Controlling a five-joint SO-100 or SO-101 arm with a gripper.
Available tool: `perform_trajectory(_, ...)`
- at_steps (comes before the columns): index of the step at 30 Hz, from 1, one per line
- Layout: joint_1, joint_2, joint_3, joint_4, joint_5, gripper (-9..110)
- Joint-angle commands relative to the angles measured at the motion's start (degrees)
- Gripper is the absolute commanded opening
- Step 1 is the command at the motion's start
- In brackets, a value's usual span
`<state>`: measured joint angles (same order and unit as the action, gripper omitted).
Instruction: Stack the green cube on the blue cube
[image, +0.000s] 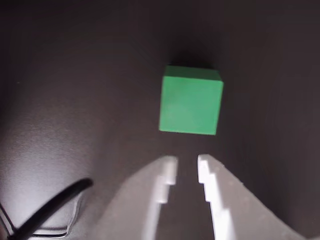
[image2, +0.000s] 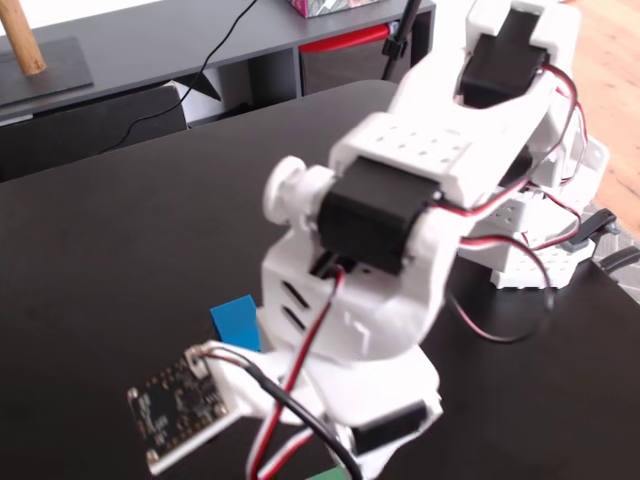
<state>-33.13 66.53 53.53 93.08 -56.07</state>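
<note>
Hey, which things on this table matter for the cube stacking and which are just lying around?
Part of the job:
- green cube, on the table just ahead of the claw
- blue cube, partly hidden behind the arm in the fixed view
- claw, jaws slightly apart, holding nothing

Just lying about:
- black cable
- wooden stick on the shelf behind

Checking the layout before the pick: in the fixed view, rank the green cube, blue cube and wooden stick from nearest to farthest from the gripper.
1. green cube: bottom edge, right by the gripper.
2. blue cube: left of the arm.
3. wooden stick: top-left corner, beyond the table.
</note>
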Motion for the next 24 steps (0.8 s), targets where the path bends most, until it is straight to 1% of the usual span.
perform_trajectory(1,1.67,6.59,-0.53,3.87,0.09,32)
perform_trajectory(4,2.37,8.17,2.90,3.96,-0.35,43)
perform_trajectory(7,3.08,9.14,6.15,1.14,0.18,46)
perform_trajectory(15,4.31,6.86,9.67,-5.19,-1.23,49)
perform_trajectory(24,4.92,4.13,13.80,-12.57,-3.43,48)
